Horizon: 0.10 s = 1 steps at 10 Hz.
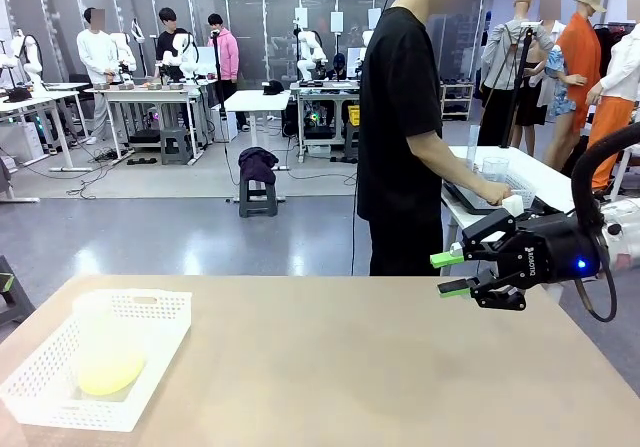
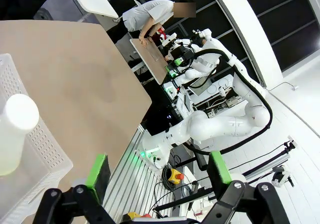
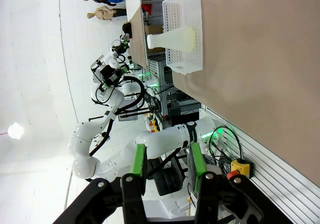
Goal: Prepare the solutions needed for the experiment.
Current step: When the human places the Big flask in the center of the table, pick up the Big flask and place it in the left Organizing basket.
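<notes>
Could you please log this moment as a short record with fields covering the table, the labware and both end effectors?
table: tan top
basket: white perforated plastic, at the table's left corner nearest the robot
flask: translucent whitish conical flask standing in the basket
solution: shallow yellow-green liquid in the flask
left end effector: open, holding nothing, beside the basket
right end effector: partly closed, nothing between the pads, above the table's right edge
person: black shirt, turned towards a side table

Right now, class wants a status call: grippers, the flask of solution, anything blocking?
Left gripper open, empty. Right gripper part closed, empty, above table's right edge. Solution flask in white basket, untouched. Nothing in the way.
</notes>
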Tool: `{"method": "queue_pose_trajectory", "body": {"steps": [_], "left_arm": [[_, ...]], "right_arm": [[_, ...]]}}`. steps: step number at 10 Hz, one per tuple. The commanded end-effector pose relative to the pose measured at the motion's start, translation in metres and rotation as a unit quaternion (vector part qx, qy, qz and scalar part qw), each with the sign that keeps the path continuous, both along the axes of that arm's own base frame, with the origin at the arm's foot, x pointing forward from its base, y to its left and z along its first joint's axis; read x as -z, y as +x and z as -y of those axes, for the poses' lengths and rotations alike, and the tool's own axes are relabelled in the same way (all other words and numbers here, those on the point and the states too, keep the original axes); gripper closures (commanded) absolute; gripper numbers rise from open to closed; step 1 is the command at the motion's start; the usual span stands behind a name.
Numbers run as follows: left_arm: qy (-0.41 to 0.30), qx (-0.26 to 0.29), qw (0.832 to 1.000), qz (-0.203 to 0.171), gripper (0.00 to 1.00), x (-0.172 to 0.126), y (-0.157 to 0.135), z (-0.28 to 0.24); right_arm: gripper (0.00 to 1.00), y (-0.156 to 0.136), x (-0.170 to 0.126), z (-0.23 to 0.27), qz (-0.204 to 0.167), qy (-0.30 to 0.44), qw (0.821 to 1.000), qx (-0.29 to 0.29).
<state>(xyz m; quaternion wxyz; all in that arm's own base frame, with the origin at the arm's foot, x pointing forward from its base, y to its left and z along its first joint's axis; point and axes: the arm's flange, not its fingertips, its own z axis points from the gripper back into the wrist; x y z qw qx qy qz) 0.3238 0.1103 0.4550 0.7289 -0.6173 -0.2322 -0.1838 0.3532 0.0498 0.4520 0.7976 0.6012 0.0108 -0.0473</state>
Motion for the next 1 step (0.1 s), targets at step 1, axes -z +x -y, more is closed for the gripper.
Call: {"method": "queue_pose_trajectory", "body": {"steps": [1], "left_arm": [[0.009,-0.004,1.000,0.004,0.00,-0.0010,-0.0017,0.0026]], "right_arm": [[0.56,-0.0003,-0.0013,-0.0008,0.003,0.002,1.000,0.000]]}}
